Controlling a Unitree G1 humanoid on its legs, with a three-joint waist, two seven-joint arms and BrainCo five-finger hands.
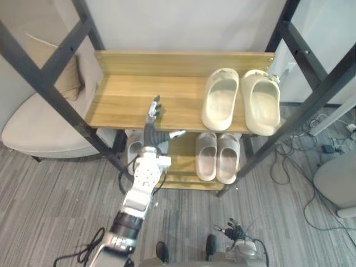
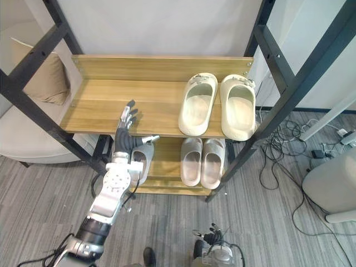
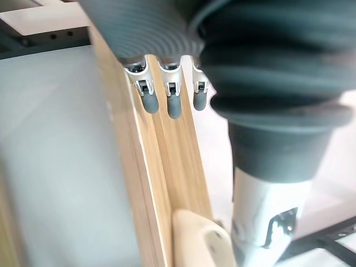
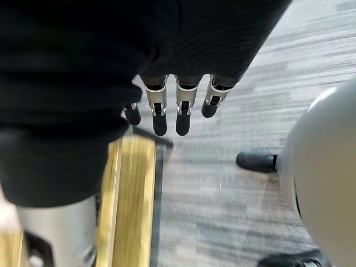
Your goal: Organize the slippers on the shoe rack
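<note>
- a beige armchair stands at the far left on the grey striped carpet, with a tan cushion leaning at its back.
- a black metal frame runs slantwise in front of the armchair and past the left end of the shoe rack, a wooden rack with a top shelf and a lower shelf.
- the left half of the top shelf is bare wood.
- the left hand is raised in front of the top shelf's front edge, left of the middle; its fingers are straight, its thumb is held out to the side, and it grasps nothing.
- a pair of grey slippers lies on the lower shelf just behind that hand and is partly hidden by it.
- a pair of pale pink slippers lies side by side on the lower shelf, right of the middle, toes to the back.
- a pair of cream slippers sits above them on the right part of the top shelf, the two nearly touching, the right one close to the shelf's end.
- the right hand hangs low over the carpet, fingers relaxed and straight, released and holding nothing.
- loose cables trail over the carpet right of the rack, near a pale rounded object at the far right.
</note>
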